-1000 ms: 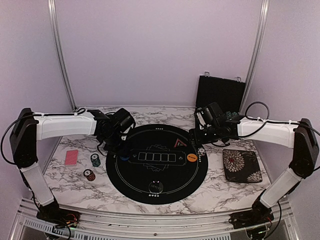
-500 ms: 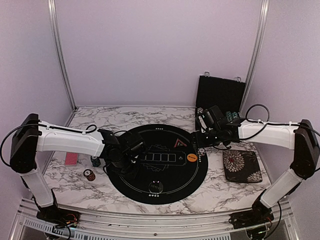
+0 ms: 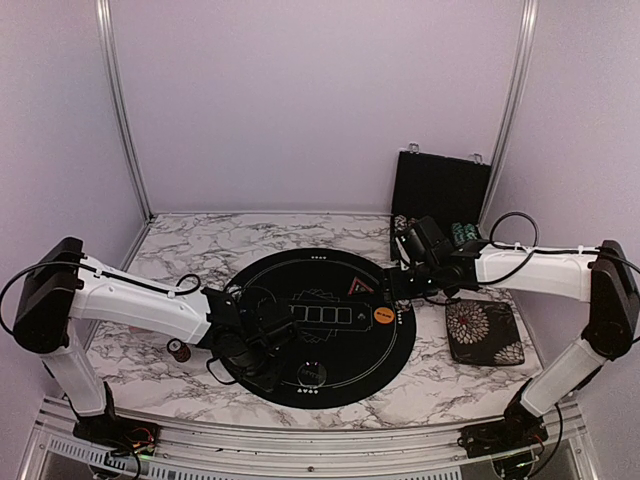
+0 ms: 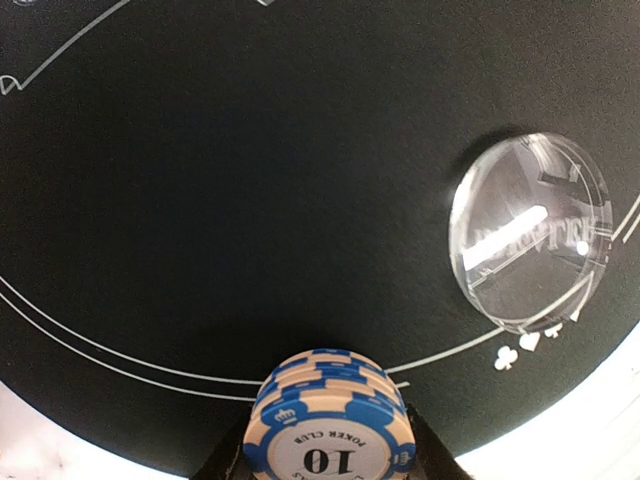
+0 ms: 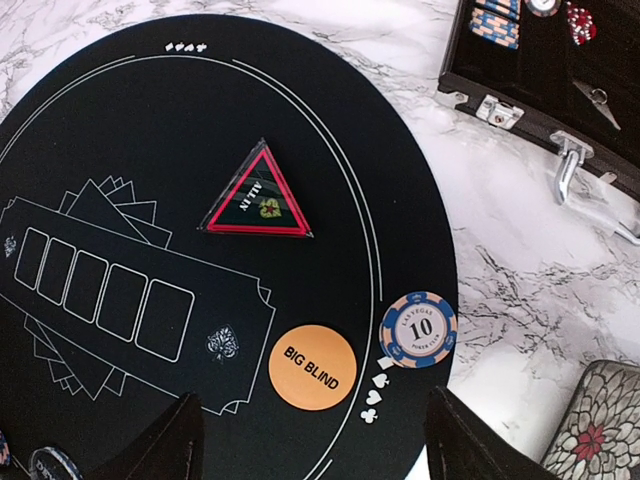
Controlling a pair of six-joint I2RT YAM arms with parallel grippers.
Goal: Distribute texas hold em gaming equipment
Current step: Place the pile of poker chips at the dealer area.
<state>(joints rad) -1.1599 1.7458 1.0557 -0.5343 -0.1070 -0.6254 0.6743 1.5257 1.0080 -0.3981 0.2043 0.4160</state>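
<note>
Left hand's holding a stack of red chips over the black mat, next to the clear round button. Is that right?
Not quite: the chips are blue and cream, not red. The left wrist view shows the left hand holding the chip stack over the black mat, next to the clear button.

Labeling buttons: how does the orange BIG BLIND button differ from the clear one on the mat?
The orange button is opaque with black BIG BLIND lettering; the clear button is see-through. The orange button lies inside the mat's white line; the clear button overlaps it. Both are round, lying on the black mat.
</note>
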